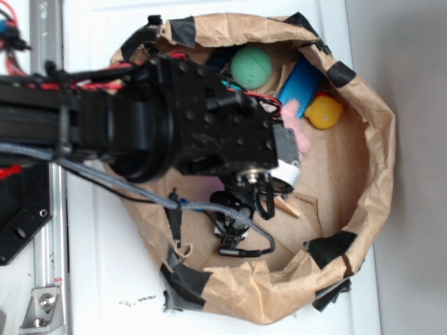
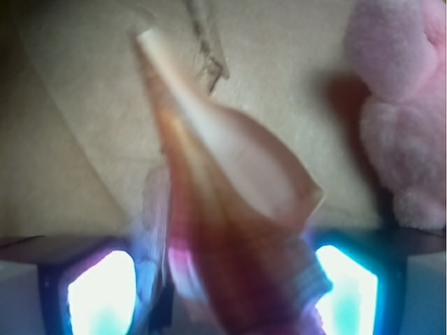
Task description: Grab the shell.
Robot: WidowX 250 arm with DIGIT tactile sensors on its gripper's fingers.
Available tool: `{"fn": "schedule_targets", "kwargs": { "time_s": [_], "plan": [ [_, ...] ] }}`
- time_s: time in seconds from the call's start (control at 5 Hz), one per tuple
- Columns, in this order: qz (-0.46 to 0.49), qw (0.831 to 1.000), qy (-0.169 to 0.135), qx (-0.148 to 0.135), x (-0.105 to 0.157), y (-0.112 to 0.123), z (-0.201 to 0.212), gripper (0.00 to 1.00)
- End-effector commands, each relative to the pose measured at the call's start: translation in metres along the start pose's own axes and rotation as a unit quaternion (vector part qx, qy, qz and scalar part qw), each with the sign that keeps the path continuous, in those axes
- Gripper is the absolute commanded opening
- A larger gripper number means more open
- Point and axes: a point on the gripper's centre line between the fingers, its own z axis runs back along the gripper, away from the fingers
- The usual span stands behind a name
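Black screw-studded arm (image 1: 188,115) trailing a grey cable (image 1: 140,192).

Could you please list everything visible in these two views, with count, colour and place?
shell: one, tan-orange with a pale opening, between the gripper's fingers in the wrist view; only its pointed tail shows in the exterior view
plush bunny: one, pink, right of the shell
ball: one, green, at the bin's far side
block: one, blue, beside the ball
toy: one, yellow, next to the block
paper bin: one, brown with black tape, on a white table
gripper: one, black, low inside the bin over the shell
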Motion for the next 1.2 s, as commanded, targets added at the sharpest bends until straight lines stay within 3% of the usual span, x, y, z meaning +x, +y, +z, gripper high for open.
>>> {"fn": "schedule_targets", "kwargs": {
  "time_s": [0.0, 0.2, 0.4, 0.6, 0.8, 1.0],
  "plan": [
    [0.014, 0.999, -0.031, 0.010, 0.020, -0.006, 0.014, 0.00],
    [0.029, 0.999, -0.036, 0.014, 0.023, 0.000, 0.029, 0.00],
    [0.059, 0.997, -0.033, 0.030, 0.018, 0.007, 0.080, 0.00],
    [0.127, 0.990, -0.049, 0.030, 0.007, 0.013, 0.131, 0.00],
    [0.140, 0.988, -0.053, 0.030, 0.008, 0.005, 0.177, 0.00],
    [0.148, 0.987, -0.046, 0.042, 0.007, 0.000, 0.170, 0.00]
  ]
}}
